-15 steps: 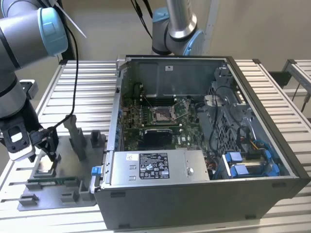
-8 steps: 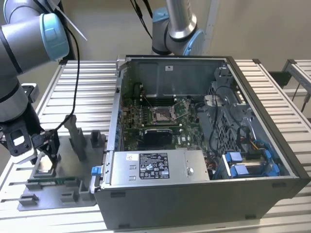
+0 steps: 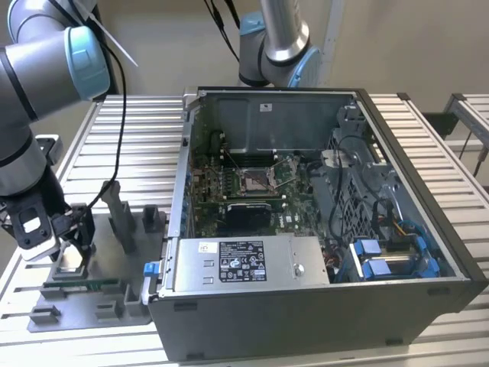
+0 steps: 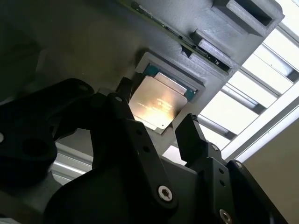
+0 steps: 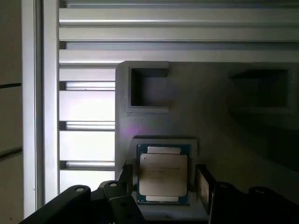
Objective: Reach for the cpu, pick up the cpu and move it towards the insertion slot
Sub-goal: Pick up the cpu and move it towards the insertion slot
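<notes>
The gripper (image 3: pixel 75 243) is seen at the lower left of the exterior view, held just over the grey tray (image 3: pixel 92 310). Its fingers (image 5: pixel 202 182) are spread apart on either side of the cpu (image 5: pixel 163 174), which is laid flat in a tray recess. The insertion slot (image 3: pixel 254 180) is found inside the open computer case (image 3: pixel 306 313) near the frame's centre, well apart from the gripper.

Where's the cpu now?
The cpu sits in a grey tray recess at the exterior view's left, beside the computer case, straddled by the open end effector.
</notes>
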Controlling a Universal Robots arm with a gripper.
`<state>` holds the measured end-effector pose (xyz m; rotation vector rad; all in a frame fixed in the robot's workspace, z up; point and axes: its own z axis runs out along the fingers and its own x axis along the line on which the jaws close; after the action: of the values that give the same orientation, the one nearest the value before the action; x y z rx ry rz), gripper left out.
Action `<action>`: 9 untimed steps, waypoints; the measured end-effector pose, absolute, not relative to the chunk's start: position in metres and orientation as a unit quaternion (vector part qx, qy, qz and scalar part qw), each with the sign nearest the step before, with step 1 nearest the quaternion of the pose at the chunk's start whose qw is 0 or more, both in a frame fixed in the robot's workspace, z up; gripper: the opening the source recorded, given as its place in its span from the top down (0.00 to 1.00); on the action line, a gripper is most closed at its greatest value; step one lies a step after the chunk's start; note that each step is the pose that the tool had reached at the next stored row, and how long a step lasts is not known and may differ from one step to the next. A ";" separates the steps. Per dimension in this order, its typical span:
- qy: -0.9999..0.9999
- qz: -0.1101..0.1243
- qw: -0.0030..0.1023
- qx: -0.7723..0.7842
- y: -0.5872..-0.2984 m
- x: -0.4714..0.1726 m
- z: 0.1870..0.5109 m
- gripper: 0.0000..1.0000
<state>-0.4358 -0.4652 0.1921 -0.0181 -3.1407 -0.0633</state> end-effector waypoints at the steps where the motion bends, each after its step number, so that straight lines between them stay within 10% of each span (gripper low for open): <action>1: -1.000 -0.020 0.000 -0.006 -0.465 -0.436 0.191 0.00; 9: -1.000 -0.020 0.000 -0.006 -0.465 -0.436 0.188 0.00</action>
<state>-0.4358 -0.4652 0.1878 -0.0181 -3.1406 -0.0633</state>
